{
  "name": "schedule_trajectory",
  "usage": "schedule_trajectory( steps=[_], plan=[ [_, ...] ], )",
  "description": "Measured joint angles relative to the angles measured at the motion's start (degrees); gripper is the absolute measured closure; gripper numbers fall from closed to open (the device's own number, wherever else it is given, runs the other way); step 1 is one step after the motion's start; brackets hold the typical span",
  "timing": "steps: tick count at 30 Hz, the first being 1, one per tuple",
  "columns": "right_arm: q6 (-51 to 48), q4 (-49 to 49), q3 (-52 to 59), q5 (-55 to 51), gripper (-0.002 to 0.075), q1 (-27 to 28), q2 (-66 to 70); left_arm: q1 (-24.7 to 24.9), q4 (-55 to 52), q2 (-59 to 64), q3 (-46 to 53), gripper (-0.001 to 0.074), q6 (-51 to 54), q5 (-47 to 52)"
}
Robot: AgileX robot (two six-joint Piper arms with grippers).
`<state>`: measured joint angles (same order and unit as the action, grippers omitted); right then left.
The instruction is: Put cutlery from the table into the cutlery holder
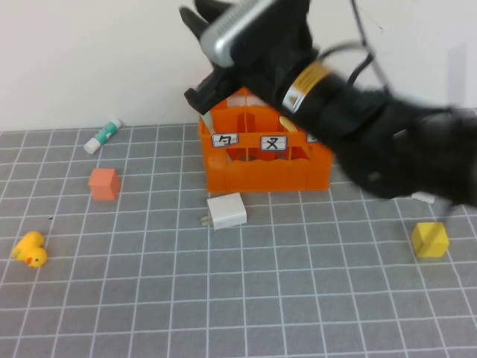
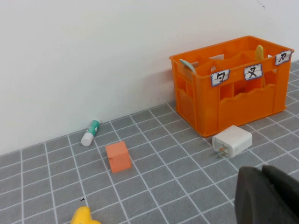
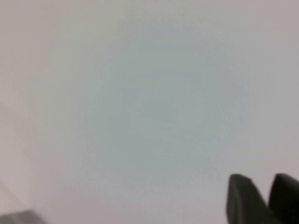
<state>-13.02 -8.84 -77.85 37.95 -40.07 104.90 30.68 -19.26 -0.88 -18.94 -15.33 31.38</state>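
Observation:
The orange cutlery holder stands on the grey gridded table near the white back wall. A pale yellow knife stands in one end compartment and a mint-green spoon leans in the other. My right arm is raised above the holder. Its gripper points up at the wall, fingertips slightly apart with nothing between them. My left gripper is well above the table in front of the holder, shut and empty; it is outside the high view.
A white charger block lies just in front of the holder. An orange cube, a white-and-green tube and a yellow duck are on the left. A yellow cube sits at the right.

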Motion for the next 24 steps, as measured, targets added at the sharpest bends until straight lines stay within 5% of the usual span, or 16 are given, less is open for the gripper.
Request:
schedule_trajectory(
  steps=[3, 11, 24],
  plan=[
    [0.0, -5.92, 0.0, -12.9, 0.0692, -0.85, -7.21, 0.0, 0.0, 0.0, 0.0, 0.0736, 0.0, 0.0],
    [-2.42, -12.43, 0.38, -51.02, 0.0722, -1.36, -25.18, 0.0, 0.0, 0.0, 0.0, 0.0736, 0.0, 0.0],
    [-0.42, -12.24, 29.72, -56.96, 0.0726, -1.36, -59.1, 0.0, -2.58, 0.0, 8.07, 0.0736, -4.3, -13.61]
  ],
)
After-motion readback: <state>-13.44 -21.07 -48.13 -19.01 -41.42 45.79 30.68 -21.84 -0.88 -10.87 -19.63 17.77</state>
